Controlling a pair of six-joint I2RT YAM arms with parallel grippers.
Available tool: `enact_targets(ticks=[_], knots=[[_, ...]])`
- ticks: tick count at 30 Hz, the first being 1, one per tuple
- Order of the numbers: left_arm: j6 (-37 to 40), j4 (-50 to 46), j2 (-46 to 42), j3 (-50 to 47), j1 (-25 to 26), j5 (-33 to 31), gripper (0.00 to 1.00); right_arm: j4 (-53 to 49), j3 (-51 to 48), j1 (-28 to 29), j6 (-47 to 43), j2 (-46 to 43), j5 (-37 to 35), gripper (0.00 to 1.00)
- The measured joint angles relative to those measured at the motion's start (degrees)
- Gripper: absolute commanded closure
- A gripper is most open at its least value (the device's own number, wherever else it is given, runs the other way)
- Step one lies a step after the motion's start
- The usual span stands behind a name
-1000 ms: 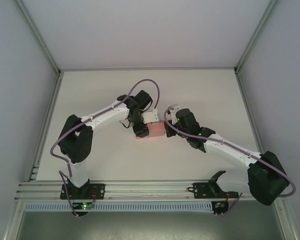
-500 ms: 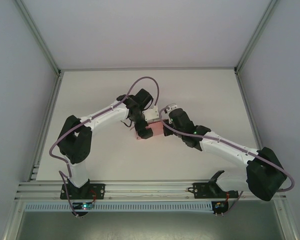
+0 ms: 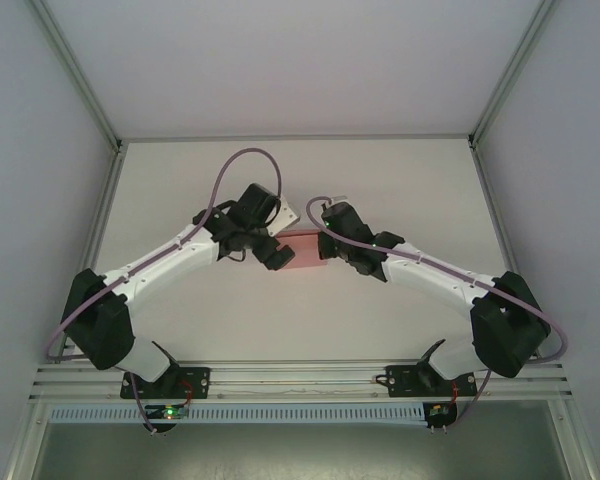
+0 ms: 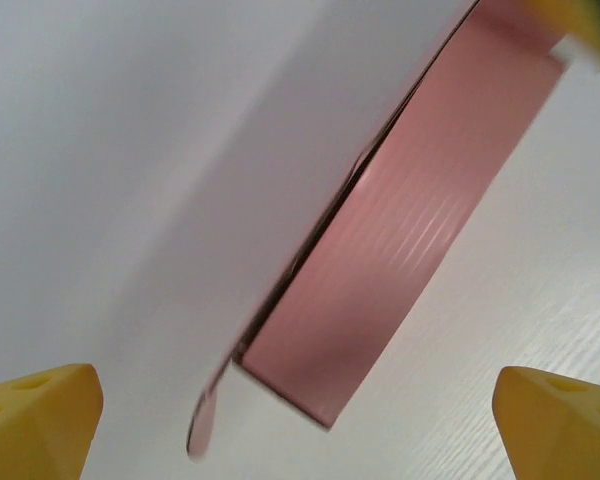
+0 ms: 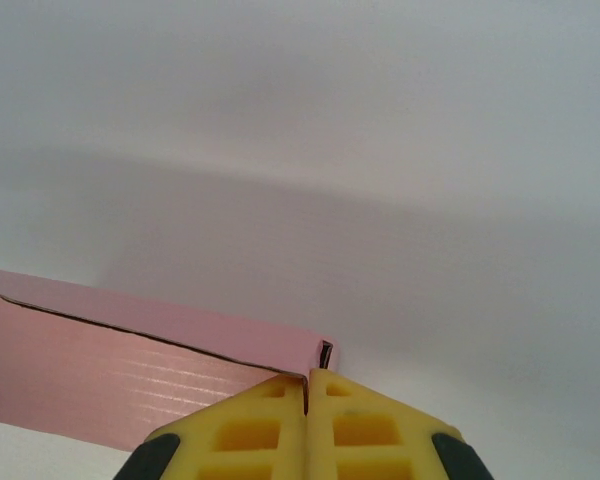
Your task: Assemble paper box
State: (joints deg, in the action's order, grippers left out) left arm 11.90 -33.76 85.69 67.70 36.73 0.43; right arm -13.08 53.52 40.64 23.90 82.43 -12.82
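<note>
Table (image 3: pixel 400 180), white, bearing two arms, two grippers, one pink box (image 3: pixel 302 250) partly assembled at mid-table between the grippers. From above, jaws hard to make out. From the left wrist: left gripper (image 4: pixel 300 430) spread wide, holding nothing, box lying just beyond. From the right wrist: right gripper (image 5: pixel 307 400) pressed shut against a box corner; card pinched or not, cannot tell.

A white table (image 3: pixel 400 170) spreads under soft, even light. A pale wall (image 3: pixel 300 60) closes it off at 12 o'clock. Aluminium posts (image 3: pixel 75 75) rise at 10 and 2 o'clock, and an aluminium rail (image 3: pixel 300 375) runs along 6 o'clock.
</note>
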Motion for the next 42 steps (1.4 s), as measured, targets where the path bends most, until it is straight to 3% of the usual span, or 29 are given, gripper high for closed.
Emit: enact_targets(ticks=[3, 10, 17, 25, 27, 31, 34, 42], knots=[[-4.7, 0.2, -1.5, -4.0, -0.3, -3.7, 0.05, 0.0, 0.0, 0.0, -0.2, 0.1, 0.0, 1.00], [-12.5, 3.7, -4.1, -5.8, -1.7, -6.0, 0.41, 0.4, 0.0, 0.0, -1.2, 0.1, 0.2, 1.00], [-15.5, 4.9, -3.2, -5.5, -2.9, -5.4, 0.62, 0.5, -0.1, 0.0, -1.6, 0.1, 0.2, 1.00], [-15.8, 5.8, -0.2, -4.4, -3.9, -2.8, 0.66, 0.5, -0.1, 0.0, -1.8, 0.1, 0.2, 1.00], [-15.8, 6.0, 0.5, -3.5, -3.8, -2.3, 0.70, 0.5, -0.1, 0.0, -1.8, 0.1, 0.2, 1.00], [-15.4, 6.0, 1.8, -2.2, -3.9, -1.9, 0.91, 0.5, -0.1, 0.0, -1.8, 0.1, 0.2, 1.00], [-15.2, 6.0, 2.4, -1.7, -3.9, -1.7, 0.99, 0.4, -0.1, 0.0, -1.8, 0.1, 0.2, 1.00], [-18.0, 6.0, 2.4, -1.6, -4.5, -0.5, 1.00, 0.4, -0.1, 0.0, -1.9, 0.1, 0.2, 1.00]])
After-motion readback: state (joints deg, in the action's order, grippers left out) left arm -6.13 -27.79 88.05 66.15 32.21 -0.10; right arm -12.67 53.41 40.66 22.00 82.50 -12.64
